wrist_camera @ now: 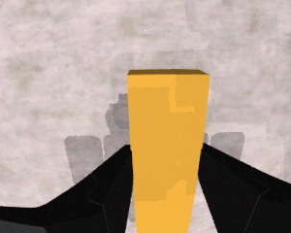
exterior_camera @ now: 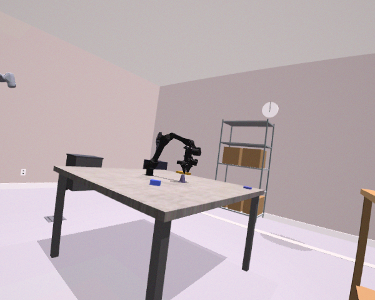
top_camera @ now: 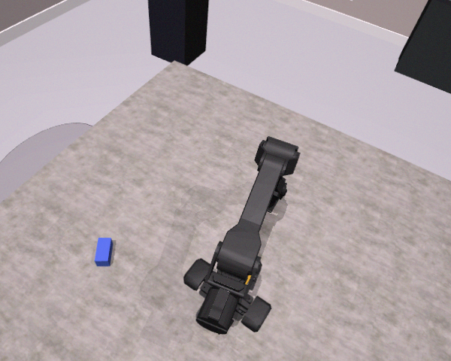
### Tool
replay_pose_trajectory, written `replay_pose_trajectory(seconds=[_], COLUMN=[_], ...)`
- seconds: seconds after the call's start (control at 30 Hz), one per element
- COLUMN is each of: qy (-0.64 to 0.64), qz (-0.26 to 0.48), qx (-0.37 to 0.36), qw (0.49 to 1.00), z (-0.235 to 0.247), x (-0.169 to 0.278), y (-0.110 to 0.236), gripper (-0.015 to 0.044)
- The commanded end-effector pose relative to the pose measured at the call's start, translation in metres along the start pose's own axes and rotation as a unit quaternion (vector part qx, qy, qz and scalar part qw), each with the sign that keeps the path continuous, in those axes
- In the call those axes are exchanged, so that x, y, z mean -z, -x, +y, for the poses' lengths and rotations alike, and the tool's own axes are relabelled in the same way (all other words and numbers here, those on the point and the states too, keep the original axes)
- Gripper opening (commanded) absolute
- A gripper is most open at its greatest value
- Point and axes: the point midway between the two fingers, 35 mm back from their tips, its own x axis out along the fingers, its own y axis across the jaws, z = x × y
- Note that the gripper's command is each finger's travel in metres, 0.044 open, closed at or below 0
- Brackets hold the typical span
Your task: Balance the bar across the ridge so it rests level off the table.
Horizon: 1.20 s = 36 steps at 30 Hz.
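My gripper [wrist_camera: 164,151] [exterior_camera: 185,169] is shut on the orange bar [wrist_camera: 168,155] [exterior_camera: 183,172], gripping it across its width near the middle. In the exterior view the bar is held about level, just over the tip of the small purple ridge [exterior_camera: 182,179] on the table [exterior_camera: 116,190]. I cannot tell whether the bar touches the ridge. In the overhead view the arm's wrist [top_camera: 225,295] covers the ridge and the fingers. Only a sliver of the bar [top_camera: 249,279] shows there. The wrist view hides the ridge under the bar.
A blue block [top_camera: 104,251] [exterior_camera: 155,182] lies on the table to the left of the arm. A small blue piece [exterior_camera: 247,187] lies near the far right table corner. The arm's base [top_camera: 278,155] stands behind the gripper. A shelf with boxes [exterior_camera: 244,156] stands by the wall.
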Motion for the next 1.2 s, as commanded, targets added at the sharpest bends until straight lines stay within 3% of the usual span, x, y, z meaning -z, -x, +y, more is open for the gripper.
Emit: replay_pose_trajectory(seconds=[0.0, 1.17], qy=[0.000, 0.000], qz=[-0.001, -0.001], qx=[-0.001, -0.001], qw=[1.000, 1.000], z=[0.0006, 0.0006], x=[-0.0003, -0.0002], y=[-0.0003, -0.0033], gripper=[0.0000, 0.0000])
